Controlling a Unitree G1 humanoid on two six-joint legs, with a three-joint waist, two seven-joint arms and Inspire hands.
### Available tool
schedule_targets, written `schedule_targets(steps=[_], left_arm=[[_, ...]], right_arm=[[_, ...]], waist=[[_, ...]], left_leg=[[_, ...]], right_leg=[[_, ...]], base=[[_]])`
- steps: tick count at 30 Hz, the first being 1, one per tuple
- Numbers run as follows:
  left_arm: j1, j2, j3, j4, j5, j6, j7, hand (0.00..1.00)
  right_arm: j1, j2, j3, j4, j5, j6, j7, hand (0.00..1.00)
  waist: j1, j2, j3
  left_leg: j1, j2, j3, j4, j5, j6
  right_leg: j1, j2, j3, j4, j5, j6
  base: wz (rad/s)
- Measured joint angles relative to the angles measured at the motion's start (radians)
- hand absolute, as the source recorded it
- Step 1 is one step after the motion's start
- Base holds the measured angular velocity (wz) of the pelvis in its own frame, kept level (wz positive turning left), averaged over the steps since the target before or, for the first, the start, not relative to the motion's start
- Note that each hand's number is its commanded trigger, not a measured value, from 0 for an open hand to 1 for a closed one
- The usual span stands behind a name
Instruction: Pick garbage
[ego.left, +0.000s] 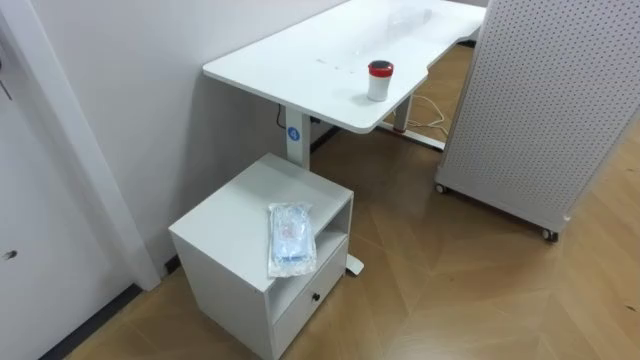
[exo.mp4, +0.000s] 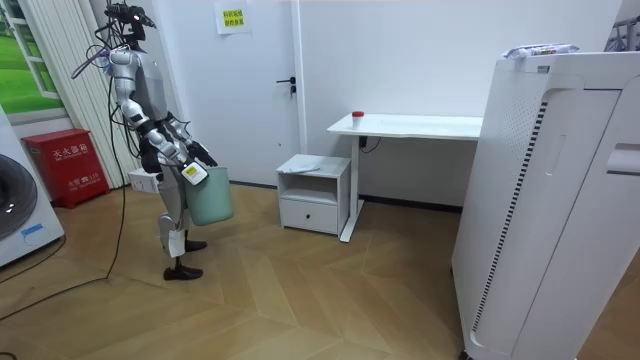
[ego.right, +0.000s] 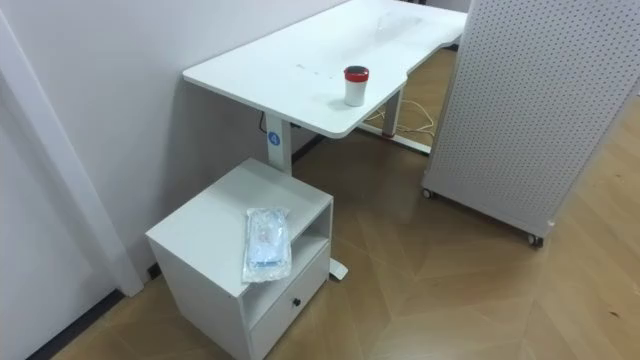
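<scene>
Plastic packet (ego.left: 291, 238) lies flat on white cabinet (ego.left: 225, 212), lower centre of frame. Hands (exo.mp4: 196, 153) at green bin (exo.mp4: 210, 197), room view left; right hand closed; left hand open or closed cannot be determined

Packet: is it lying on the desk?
No, the packet lies on top of the small cabinet, one end overhanging its front edge.

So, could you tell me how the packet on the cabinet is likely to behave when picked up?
The packet looks like thin, crinkled clear film, so it is probably light and floppy, sagging from a pinch. Its glossy surface may be slippery. One end overhangs the front edge of the cabinet, so a forward push would likely slide it off.
</scene>
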Motion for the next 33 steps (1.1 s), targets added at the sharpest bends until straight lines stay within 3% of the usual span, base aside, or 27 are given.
schedule_targets(steps=[22,33], left_arm=[[0.002,0.001,-0.001,0.001,-0.019,0.000,0.017,0.00],[0.046,0.009,-0.001,0.000,-0.018,0.000,0.019,0.00]], right_arm=[[0.000,0.000,0.000,0.006,0.000,0.000,-0.012,1.00],[-0.002,-0.007,0.000,0.006,0.011,0.000,-0.009,1.00]], waist=[[0.000,0.000,-0.0005],[0.001,0.002,-0.0037]], left_leg=[[0.001,0.000,0.001,0.000,0.000,0.000],[-0.005,0.000,-0.007,0.004,0.000,0.000]], right_leg=[[0.000,0.000,0.001,0.001,0.000,0.000],[0.000,0.000,-0.008,0.001,0.000,0.000]], base=[[0.00],[0.01]])
